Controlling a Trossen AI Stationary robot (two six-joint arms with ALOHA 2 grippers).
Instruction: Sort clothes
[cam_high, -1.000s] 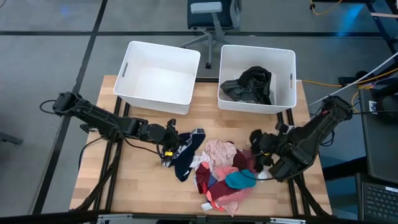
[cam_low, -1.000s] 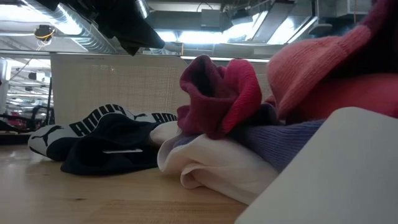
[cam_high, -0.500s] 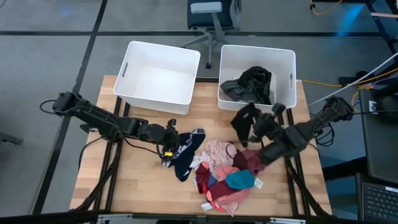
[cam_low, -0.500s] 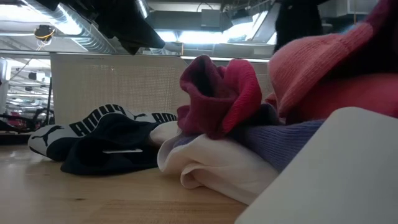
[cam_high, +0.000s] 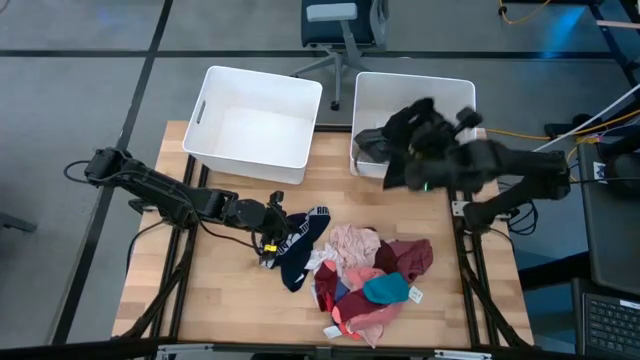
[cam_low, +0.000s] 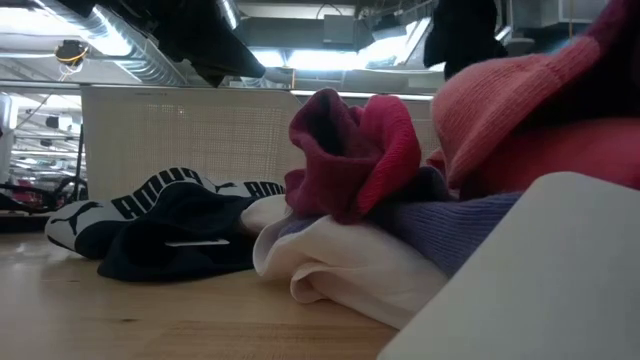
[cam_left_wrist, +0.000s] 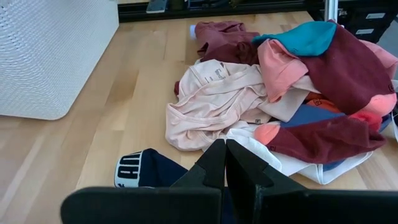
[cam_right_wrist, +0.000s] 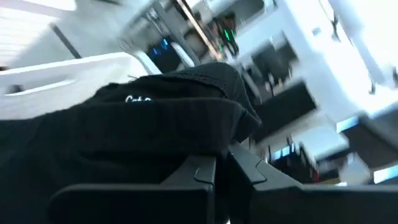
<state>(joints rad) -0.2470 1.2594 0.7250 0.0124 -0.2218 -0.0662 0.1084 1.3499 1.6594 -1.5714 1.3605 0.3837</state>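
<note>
From above, the right gripper (cam_high: 415, 125) pinches a limp black fabric garment (cam_high: 405, 135) over the right white plastic bin (cam_high: 414, 84), directly below it. Its wrist view shows the fingers pressed onto that cloth. The left gripper (cam_left_wrist: 224, 163), pressed together, hovers by the multicoloured clothes pile (cam_left_wrist: 292, 93).

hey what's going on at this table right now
A two-armed robot is sorting clothes. The right gripper is shut on a black garment and holds it in the air over the right bin, which already has dark clothing in it. The left bin looks empty. The left gripper is shut, held above the table over a dark navy garment with a white lettered band, beside the mixed pile of clothes.
</note>
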